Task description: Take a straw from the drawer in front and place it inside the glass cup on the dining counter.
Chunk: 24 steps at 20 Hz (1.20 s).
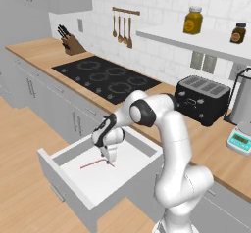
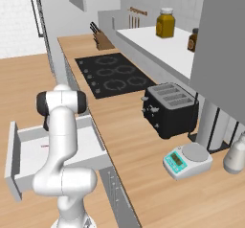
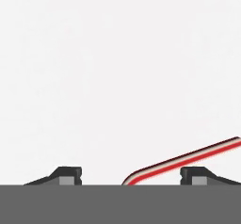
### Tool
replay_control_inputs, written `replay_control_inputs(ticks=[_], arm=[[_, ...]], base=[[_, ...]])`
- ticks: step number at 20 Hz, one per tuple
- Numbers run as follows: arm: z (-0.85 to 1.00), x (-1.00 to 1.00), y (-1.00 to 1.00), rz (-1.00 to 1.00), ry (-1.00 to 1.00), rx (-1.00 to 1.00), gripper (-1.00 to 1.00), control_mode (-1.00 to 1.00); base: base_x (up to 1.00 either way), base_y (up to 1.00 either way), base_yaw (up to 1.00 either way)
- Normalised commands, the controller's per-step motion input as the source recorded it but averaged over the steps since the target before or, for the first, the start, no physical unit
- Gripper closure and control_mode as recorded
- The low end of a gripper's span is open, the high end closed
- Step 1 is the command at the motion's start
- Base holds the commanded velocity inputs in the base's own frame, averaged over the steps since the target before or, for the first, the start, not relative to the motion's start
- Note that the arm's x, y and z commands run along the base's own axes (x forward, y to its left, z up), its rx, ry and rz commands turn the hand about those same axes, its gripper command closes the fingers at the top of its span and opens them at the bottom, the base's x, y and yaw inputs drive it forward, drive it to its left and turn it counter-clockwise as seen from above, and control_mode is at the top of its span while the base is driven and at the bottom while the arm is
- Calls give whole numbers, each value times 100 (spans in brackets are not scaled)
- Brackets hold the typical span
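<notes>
The drawer [image 1: 63,175] is pulled out below the stove counter, and its white floor holds the thin red straw [image 1: 95,164]. My gripper [image 1: 109,162] reaches straight down into the drawer, over the straw's bent end. In the hand view the straw [image 3: 188,157] runs between the two dark fingertips [image 3: 66,175], bend near the bottom, and the gripper [image 3: 128,177] is open with the jaws wide on either side of it. In the right base view my arm covers most of the drawer [image 2: 14,160]; a short bit of the straw [image 2: 44,146] peeks out. The glass cup and dining counter are out of view.
On the wood wall counter [image 1: 206,144] are a black stove [image 1: 105,78], a black toaster [image 1: 202,99], a small scale [image 1: 240,140], a grey roll in a black wire holder and a knife block [image 1: 71,41]. Two jars stand on the shelf [image 1: 193,36]. Wooden floor lies left of the drawer.
</notes>
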Motion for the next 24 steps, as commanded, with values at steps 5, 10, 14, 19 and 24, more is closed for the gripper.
replay_control_inputs(ticks=[5, 10, 14, 19, 24], arm=[[-17, -24, 17, -19, 1, 0, -100, -100], [13, -48, 11, -24, 0, 0, -100, -100], [36, -25, 18, -27, 0, -3, -100, -100], [28, 0, 9, -30, 3, -10, -100, -100], [1, 0, 21, -30, 10, -13, -100, -100]], base=[[0, 0, 0], [0, 0, 0], [0, 0, 0], [0, 0, 0], [0, 0, 0]])
